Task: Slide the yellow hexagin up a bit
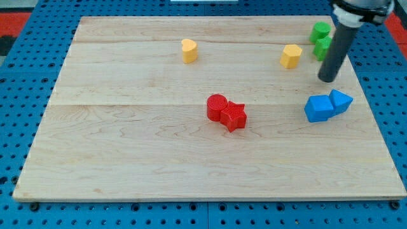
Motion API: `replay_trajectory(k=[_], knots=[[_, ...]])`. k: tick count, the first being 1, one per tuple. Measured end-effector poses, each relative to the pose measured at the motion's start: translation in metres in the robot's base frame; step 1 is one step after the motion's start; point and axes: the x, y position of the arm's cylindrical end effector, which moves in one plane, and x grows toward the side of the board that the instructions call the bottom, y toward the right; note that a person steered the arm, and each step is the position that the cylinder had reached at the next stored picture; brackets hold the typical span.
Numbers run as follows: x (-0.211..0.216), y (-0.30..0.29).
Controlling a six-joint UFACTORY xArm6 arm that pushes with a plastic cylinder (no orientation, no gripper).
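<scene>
Yellow hexagon block (291, 56) sits near the board's top right, with my tip (327, 79) just to its right and slightly lower. There is no pincer, only a bare rod. To push upward, my tip must get beneath it.

Only a plain dark grey rod can be seen, smooth and round, capped up top by a wider black collar with a pale ring. My tip (327, 79) is cut flat.
</scene>
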Motion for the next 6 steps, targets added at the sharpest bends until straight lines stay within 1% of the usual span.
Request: replay_trajectory(k=[1,2,4,6], knots=[[-0.018,0.006],[-0.02,0.004],[-0.029,-0.041],[-0.038,-0.062]])
